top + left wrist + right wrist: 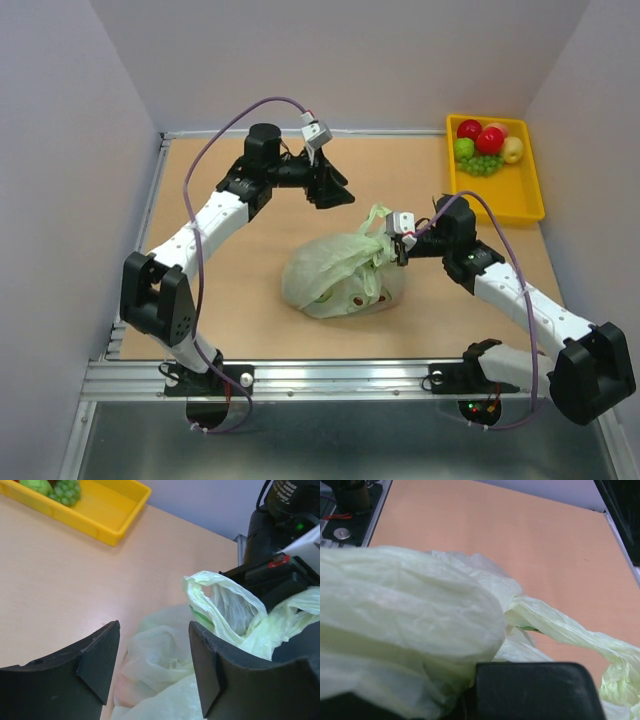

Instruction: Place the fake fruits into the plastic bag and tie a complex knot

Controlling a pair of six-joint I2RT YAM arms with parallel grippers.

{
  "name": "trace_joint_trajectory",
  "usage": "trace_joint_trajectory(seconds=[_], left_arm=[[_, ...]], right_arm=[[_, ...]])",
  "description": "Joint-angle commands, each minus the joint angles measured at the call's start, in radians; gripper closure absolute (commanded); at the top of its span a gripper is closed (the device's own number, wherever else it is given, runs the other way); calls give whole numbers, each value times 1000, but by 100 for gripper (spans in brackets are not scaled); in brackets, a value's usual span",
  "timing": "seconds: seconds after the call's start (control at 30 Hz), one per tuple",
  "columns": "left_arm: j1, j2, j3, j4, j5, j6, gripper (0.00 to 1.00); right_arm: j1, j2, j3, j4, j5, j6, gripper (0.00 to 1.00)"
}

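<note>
the tan table [240,290] fills the middle of the overhead view. at its centre lies the plastic bag [335,275], bulging, with faint round shapes showing through its skin and one loop handle [207,611] standing up. the yellow tray [520,195] sits at the upper right and holds the fake fruits [487,145]: two red, one green, one yellow, plus grapes [480,165]. the left gripper [338,192] hovers up and left of the bag, fingers spread wide, holding nothing. the right gripper [397,245] pinches the bag's gathered top on its right side.

white arm links [215,213], black joints [160,295] — purple cables [275,98], matte black wedge gripper fingers [95,660]
</note>
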Motion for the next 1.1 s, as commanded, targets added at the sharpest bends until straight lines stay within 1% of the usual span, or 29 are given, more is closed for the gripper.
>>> trace_joint_trajectory(seconds=[0.0,0.13,0.17,0.27,0.3,0.33,0.4,0.57,0.63,0.7,0.73,0.77,0.8,0.83,0.93,0.97,1.0,1.03,1.07], left_arm=[[-31,61,101,32,113,-106,24],[-56,128,132,89,191,-199,23],[-64,136,129,119,198,-218,23],[-85,153,105,216,236,-345,22],[-90,157,99,242,236,-345,22],[-97,164,95,274,244,-383,22],[-100,167,97,293,247,-406,21],[-123,191,111,308,248,-416,22],[-126,196,111,308,237,-417,24],[-127,211,131,279,231,-396,26],[-123,228,147,240,207,-367,27],[-122,237,193,135,198,-332,27],[-120,248,210,88,178,-255,26],[-120,248,223,42,170,-233,26],[-120,243,230,31,171,-205,28],[-120,246,235,23,176,-204,29],[-120,250,249,11,187,-178,34],[-122,251,259,-15,188,-152,36],[-122,253,282,-82,193,-126,41]], right_arm=[[6,-17,19,-73,-48,-213,99],[6,-15,21,-104,-49,-277,100],[6,-15,21,-110,-51,-285,100],[7,-15,19,-130,-52,-312,99],[6,-15,19,-130,-51,-314,100],[7,-14,22,-130,-52,-322,99],[7,-14,24,-161,-54,-331,99],[6,-11,26,-173,-54,-349,100],[7,-11,27,-175,-52,-354,100],[7,-14,27,-179,-48,-357,100],[7,-15,27,-179,-46,-361,100],[7,-18,27,-181,-43,-365,100],[7,-20,27,-185,-43,-369,100],[9,-21,27,-185,-43,-371,99],[7,-22,32,-192,-43,-372,100],[7,-20,32,-192,-42,-374,100],[7,-20,30,-195,-39,-374,100],[7,-20,30,-195,-37,-374,100],[7,-21,29,-198,-33,-374,100]])
